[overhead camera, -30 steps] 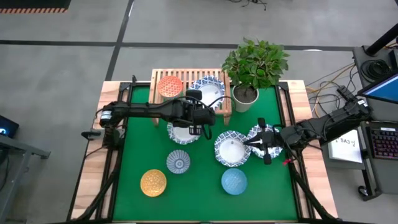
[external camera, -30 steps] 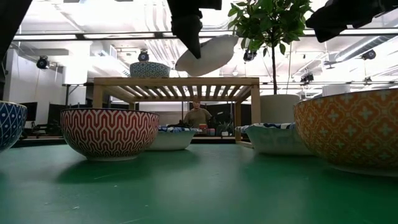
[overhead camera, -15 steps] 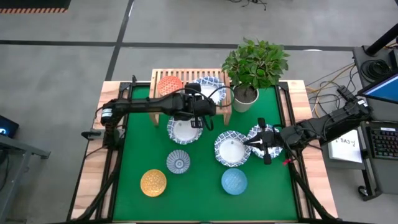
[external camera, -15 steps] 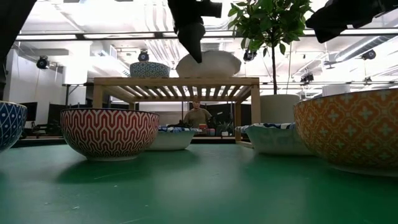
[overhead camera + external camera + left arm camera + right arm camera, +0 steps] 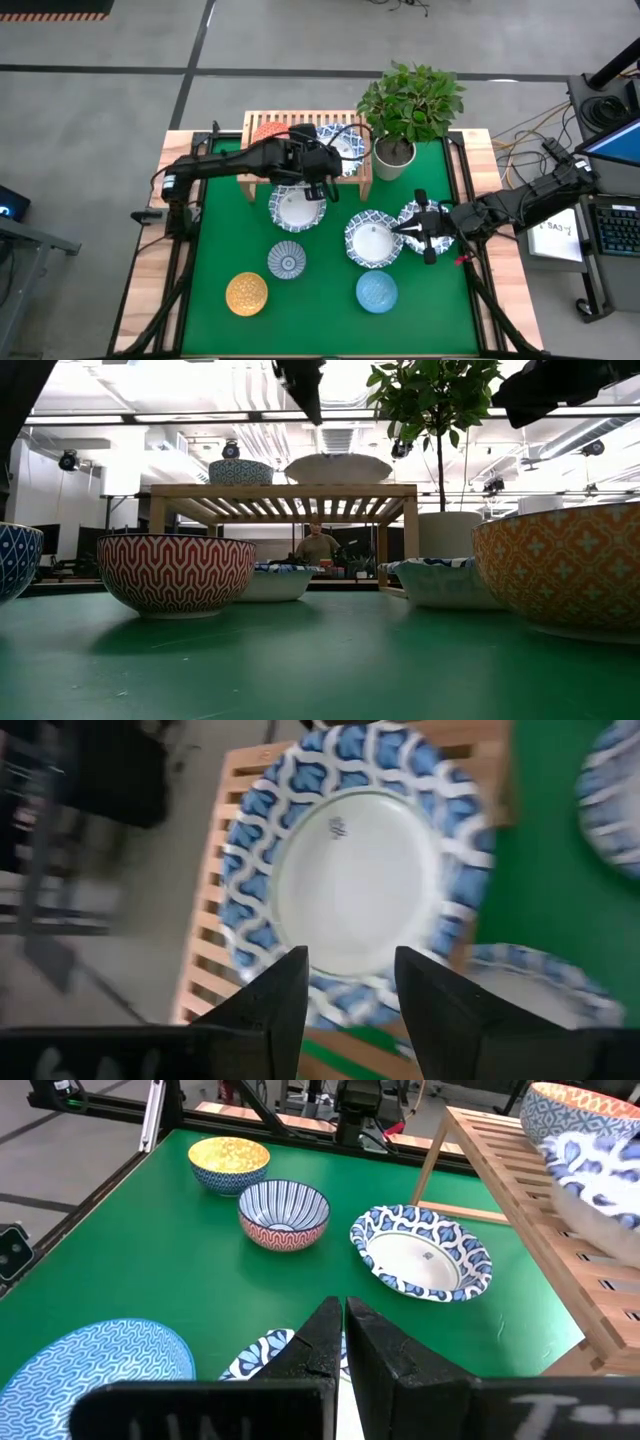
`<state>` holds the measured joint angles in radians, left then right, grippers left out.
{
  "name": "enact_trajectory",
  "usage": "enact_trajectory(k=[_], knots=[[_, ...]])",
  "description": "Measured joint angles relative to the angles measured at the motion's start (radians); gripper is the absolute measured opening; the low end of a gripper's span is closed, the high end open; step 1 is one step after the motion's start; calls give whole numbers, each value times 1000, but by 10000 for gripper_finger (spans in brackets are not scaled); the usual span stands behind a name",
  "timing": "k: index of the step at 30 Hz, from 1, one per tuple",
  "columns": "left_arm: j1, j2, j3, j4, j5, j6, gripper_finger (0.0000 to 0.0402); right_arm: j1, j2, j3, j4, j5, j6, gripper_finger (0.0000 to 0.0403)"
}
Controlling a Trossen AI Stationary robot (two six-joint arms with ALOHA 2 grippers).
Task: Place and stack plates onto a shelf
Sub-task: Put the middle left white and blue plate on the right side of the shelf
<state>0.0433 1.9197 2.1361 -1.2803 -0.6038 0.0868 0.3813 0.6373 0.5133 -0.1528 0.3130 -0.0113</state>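
A white plate with a blue patterned rim lies flat on the slatted top of the light-wood shelf, beside an orange bowl. My left gripper hangs open above the plate's near rim and clear of it; in the low view it stands well above the plate. Two more blue-rimmed plates rest on the green mat. My right gripper waits shut over another plate at the right.
Three small bowls stand near the table's front: blue-patterned, yellow and light blue. A potted plant stands at the shelf's right end. A person sits in the room behind the table.
My left gripper has let go of the blue-rimmed plate and risen away from it. The plate, held tilted over the shelf a second ago, now lies flat on the slatted top.
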Motion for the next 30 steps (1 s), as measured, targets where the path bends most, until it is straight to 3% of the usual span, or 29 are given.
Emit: enact_trajectory(k=[7,11,18,21,24,30], knots=[[-34,-4,42,-44,229,-117,124,0,0,0,0,1,0,9],[-82,-3,-38,-3,254,-107,100,0,0,0,0,1,0,9],[-102,-1,-263,188,237,-68,44,0,0,0,0,1,0,9],[-91,-1,-338,270,133,-42,25,0,0,0,1,1,-2,9],[-71,-1,-362,297,12,-35,8,0,0,0,1,1,-8,9],[-21,-3,-337,316,-8,-40,1,0,0,0,10,1,-16,9]])
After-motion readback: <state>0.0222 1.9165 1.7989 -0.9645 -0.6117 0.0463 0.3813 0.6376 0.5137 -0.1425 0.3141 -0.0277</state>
